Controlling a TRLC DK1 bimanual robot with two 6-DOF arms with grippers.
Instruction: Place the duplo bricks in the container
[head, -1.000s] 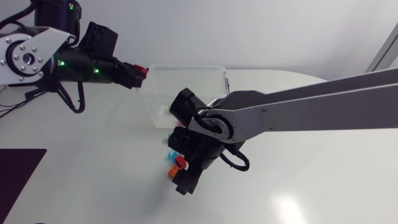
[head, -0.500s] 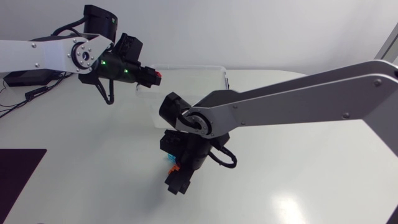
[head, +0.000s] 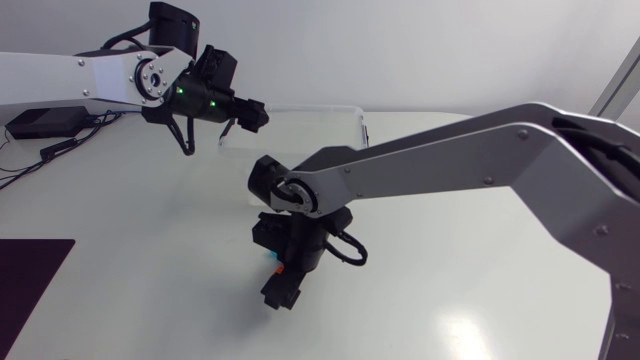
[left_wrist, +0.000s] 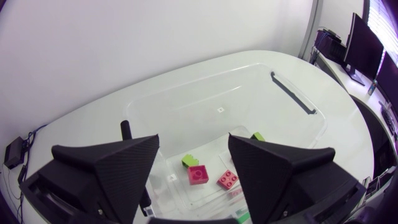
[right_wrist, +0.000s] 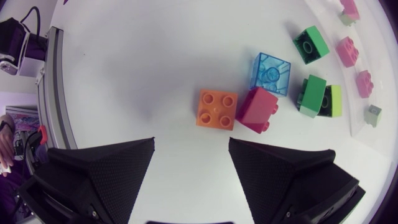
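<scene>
Right wrist view — right hand (right_wrist: 191, 149) hovering, fingers apart, gripping nothing; orange brick (right_wrist: 216, 109) lying just ahead on counter (right_wrist: 137, 74), touching red brick (right_wrist: 257, 109). Left hand (left_wrist: 193, 140), also apart, hanging over container (left_wrist: 292, 102), upper middle in head view. Picking step seeming underway — next move likely calling for descending, closing on orange brick.

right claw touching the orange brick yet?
Apart. Right wrist view: the orange brick lies ahead of the open right claw, white table showing between it and both fingers.
</scene>
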